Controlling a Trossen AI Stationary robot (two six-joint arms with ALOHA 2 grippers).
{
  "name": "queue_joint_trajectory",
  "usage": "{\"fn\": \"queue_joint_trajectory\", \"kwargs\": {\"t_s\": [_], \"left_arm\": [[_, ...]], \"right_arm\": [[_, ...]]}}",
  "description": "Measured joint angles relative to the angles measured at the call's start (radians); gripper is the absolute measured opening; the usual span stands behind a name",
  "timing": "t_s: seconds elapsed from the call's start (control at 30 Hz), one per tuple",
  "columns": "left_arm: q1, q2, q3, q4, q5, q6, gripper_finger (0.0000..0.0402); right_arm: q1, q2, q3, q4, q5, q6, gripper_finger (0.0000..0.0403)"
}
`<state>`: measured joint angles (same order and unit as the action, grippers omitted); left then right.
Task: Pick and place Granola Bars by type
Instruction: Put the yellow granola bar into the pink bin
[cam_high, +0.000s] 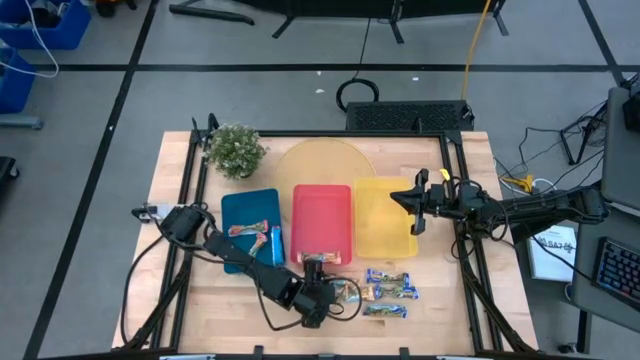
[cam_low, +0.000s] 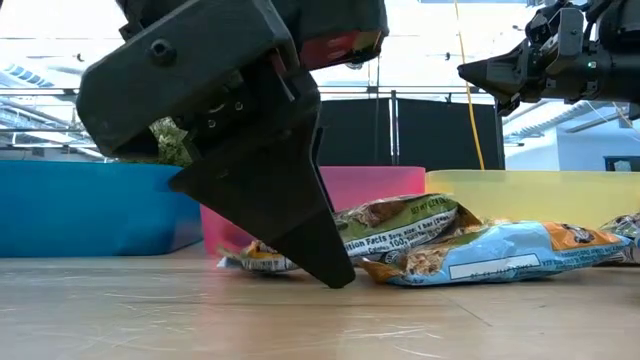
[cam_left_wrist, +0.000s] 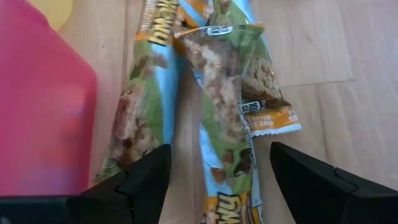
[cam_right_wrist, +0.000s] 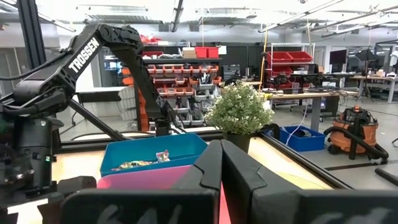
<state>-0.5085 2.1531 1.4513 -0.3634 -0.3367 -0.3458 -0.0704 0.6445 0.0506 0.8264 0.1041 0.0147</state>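
My left gripper (cam_high: 322, 296) is low over the table just in front of the red tray, and it is open. Its fingers stand on either side of a green-and-orange granola bar (cam_left_wrist: 227, 134) that lies with its far end on top of other bars; I see no touch. A second green bar (cam_left_wrist: 140, 118) lies beside it, next to the red tray (cam_left_wrist: 37, 106). In the low view one left finger (cam_low: 300, 220) reaches down to table height in front of the bars (cam_low: 400, 225). Blue-white bars (cam_high: 388, 292) lie to the right. My right gripper (cam_high: 415, 208) waits, shut, above the yellow tray.
Blue tray (cam_high: 238, 205), red tray (cam_high: 322, 200) and yellow tray (cam_high: 382, 235) stand side by side mid-table; the blue one holds a few bars (cam_high: 255, 234). A potted plant (cam_high: 236, 150) stands at the far left, with a round yellow board (cam_high: 320, 165) behind the trays. Bare wood lies along the near edge.
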Motion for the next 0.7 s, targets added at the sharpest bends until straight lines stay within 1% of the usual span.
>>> {"fn": "queue_joint_trajectory", "kwargs": {"t_s": [0.1,0.13,0.2,0.27,0.43,0.5,0.53,0.7], "left_arm": [[0.007,0.001,0.0,0.002,0.029,0.013,0.0272],[0.01,0.001,0.001,0.003,0.047,0.021,0.0264],[0.01,0.0,0.002,0.005,0.049,0.023,0.0239],[0.005,-0.006,0.002,0.005,0.061,0.022,0.0203],[0.003,-0.018,0.0,-0.012,0.089,0.018,0.009],[0.005,-0.02,0.0,-0.008,0.093,0.018,0.0052],[0.005,-0.025,-0.001,-0.012,0.093,0.02,0.0046],[0.005,-0.069,-0.001,-0.025,0.092,0.033,0.0044]], "right_arm": [[0.0,0.001,0.0,-0.001,0.0,0.0,0.0],[0.0,0.002,0.0,-0.001,0.0,0.0,0.0],[0.0,0.002,0.0,-0.001,0.0,0.0,0.0],[0.0,0.002,0.0,-0.001,0.0,0.0,0.0],[0.0,0.002,0.0,-0.002,0.0,0.0,0.0],[0.0,0.002,0.0,-0.006,0.0,0.0,0.0],[0.0,0.002,0.0,-0.005,0.0,0.0,0.0],[0.0,0.002,0.0,-0.007,0.0,-0.001,0.0]]}}
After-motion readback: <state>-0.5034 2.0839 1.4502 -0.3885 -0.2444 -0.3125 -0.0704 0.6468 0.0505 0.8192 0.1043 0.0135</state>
